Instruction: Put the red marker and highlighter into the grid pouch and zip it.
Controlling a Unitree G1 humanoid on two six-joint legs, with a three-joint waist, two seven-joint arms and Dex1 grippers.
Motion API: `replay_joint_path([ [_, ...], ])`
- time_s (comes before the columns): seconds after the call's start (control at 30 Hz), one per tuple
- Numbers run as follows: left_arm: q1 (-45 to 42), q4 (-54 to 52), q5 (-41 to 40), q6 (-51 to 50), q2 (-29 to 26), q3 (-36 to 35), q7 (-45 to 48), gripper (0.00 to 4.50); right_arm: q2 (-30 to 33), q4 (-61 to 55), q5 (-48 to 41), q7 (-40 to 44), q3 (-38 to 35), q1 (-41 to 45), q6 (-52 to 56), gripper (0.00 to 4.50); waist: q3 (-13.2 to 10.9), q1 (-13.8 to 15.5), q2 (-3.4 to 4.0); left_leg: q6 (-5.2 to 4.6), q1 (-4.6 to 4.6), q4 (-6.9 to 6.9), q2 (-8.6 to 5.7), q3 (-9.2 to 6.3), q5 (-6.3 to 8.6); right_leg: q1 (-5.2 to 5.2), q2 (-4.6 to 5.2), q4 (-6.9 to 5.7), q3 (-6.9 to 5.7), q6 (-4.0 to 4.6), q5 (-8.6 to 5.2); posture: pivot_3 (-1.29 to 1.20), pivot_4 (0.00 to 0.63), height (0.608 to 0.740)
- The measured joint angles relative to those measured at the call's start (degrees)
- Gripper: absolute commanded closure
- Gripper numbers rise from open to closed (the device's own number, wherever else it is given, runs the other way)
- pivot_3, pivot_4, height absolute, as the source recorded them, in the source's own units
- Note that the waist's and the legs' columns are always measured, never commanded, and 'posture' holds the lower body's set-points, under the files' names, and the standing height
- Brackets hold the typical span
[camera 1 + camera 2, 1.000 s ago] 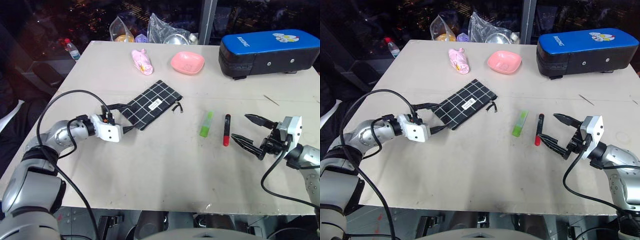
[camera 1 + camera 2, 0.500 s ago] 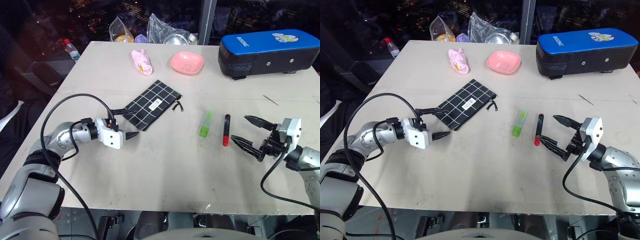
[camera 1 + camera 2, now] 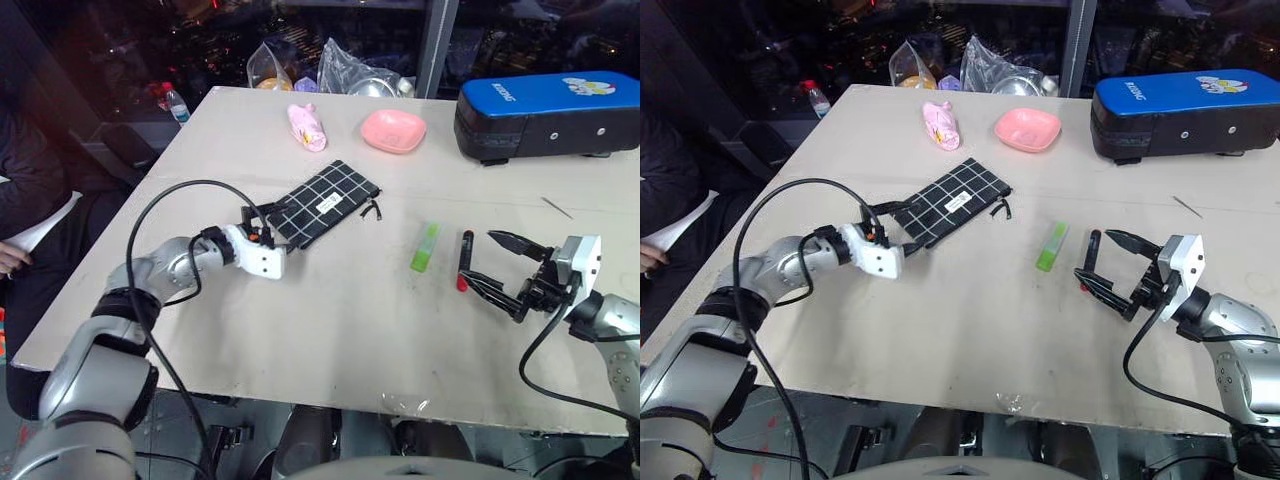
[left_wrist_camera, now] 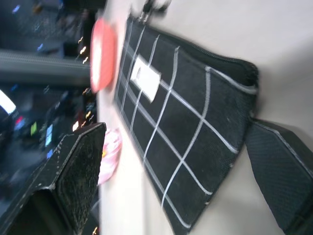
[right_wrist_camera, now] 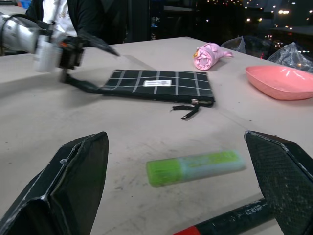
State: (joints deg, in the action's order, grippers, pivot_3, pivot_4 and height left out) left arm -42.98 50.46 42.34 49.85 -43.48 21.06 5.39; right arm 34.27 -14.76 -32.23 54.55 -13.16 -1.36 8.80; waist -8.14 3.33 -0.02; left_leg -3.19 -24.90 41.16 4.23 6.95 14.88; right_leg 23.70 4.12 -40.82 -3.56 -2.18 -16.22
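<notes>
The grid pouch (image 3: 326, 203) lies flat on the table, zipper pull toward the right. My left gripper (image 3: 272, 225) is open, its fingers (image 4: 73, 181) straddling the pouch's near-left end (image 4: 195, 142), one finger right at the corner. The lime-green highlighter (image 3: 425, 247) and the red marker (image 3: 464, 260) lie side by side right of centre. Just right of the marker, low over the table, my right gripper (image 3: 497, 265) stands open and holds nothing. The right wrist view shows the highlighter (image 5: 195, 166) and marker (image 5: 230, 218) between its fingers, a little beyond them.
A blue-topped hard case (image 3: 550, 112) stands at the back right. A pink bowl (image 3: 394, 130), a pink folded item (image 3: 307, 125) and plastic bags (image 3: 350, 78) sit along the far edge. A person (image 3: 20, 200) is beside the table's left edge.
The camera view has shifted. My left gripper, drawn back from the pouch half a second ago, has moved in again and rolled, so its fingers span the pouch's end. The right gripper kept still.
</notes>
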Motion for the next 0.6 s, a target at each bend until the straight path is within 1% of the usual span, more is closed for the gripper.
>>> replay_joint_path([
  [0.1, -0.6, 0.6, 1.0, -2.6, 0.7, 0.4, -2.8, 0.04, 0.0, -0.1, 0.0, -0.1, 0.0, -0.1, 0.0, 0.00, 0.0, -1.2, 0.00, -0.04, -0.14, -0.02, -0.01, -0.04, 0.04, 0.10, 0.00, 0.00, 0.01, 0.01, 0.11, 0.00, 0.150, 0.688],
  [0.17, -1.1, 1.0, 1.3, -3.8, 1.4, 0.5, -3.4, 0.04, -0.1, -0.1, 0.0, -0.1, 0.0, -0.3, 0.0, 0.00, 0.0, -1.4, -0.01, -0.02, -0.17, -0.03, -0.03, -0.04, 0.04, 0.14, -0.02, -0.01, 0.00, -0.03, 0.08, 0.00, 0.150, 0.688],
  [0.37, -1.9, 1.7, 1.3, -4.8, 2.9, 1.4, -5.6, 0.04, -0.3, -0.1, 0.0, -0.1, 0.0, -0.4, 0.0, 0.00, 0.0, -1.4, -0.05, -0.02, -0.21, -0.06, -0.04, -0.04, 0.06, 0.15, 0.01, 0.00, -0.01, -0.09, 0.05, 0.00, 0.150, 0.688],
  [0.47, -3.6, 3.5, 1.4, -5.7, 5.3, 2.0, -6.8, 0.04, -0.6, 0.0, 0.1, -0.1, 0.3, 0.2, 0.0, 0.00, -0.1, -1.2, -0.13, -0.05, -0.28, -0.02, -0.04, -0.05, 0.07, 0.18, 0.03, 0.00, -0.01, -0.09, 0.05, 0.00, 0.150, 0.688],
  [0.5, -4.2, 4.2, 1.4, -5.8, 6.0, 2.1, -7.1, 0.04, -0.8, 0.0, 0.2, -0.1, 0.4, 0.5, -0.1, 0.00, -0.1, -1.2, -0.18, -0.05, -0.34, 0.00, -0.05, -0.06, 0.07, 0.21, 0.02, 0.01, -0.03, -0.09, 0.05, 0.00, 0.150, 0.688],
  [0.57, -5.5, 5.4, 1.4, -6.2, 7.6, 2.3, -8.0, 0.04, -0.9, 0.0, 0.2, -0.1, 0.6, 0.7, -0.1, 0.00, -0.1, -1.3, -0.19, -0.03, -0.79, 0.11, -0.05, -0.09, 0.05, 0.60, 0.01, 0.00, -0.06, -0.09, 0.06, 0.00, 0.150, 0.688],
  [0.6, -6.8, 7.4, 1.3, -6.8, 9.0, 2.3, -8.8, 0.04, -0.9, 0.1, 0.3, -0.2, 0.7, 0.7, -0.1, 0.00, -0.1, -1.3, -0.20, 0.14, -1.04, 0.16, -0.09, -0.09, -0.06, 0.84, 0.00, -0.05, -0.05, -0.09, 0.08, 0.00, 0.150, 0.688],
])
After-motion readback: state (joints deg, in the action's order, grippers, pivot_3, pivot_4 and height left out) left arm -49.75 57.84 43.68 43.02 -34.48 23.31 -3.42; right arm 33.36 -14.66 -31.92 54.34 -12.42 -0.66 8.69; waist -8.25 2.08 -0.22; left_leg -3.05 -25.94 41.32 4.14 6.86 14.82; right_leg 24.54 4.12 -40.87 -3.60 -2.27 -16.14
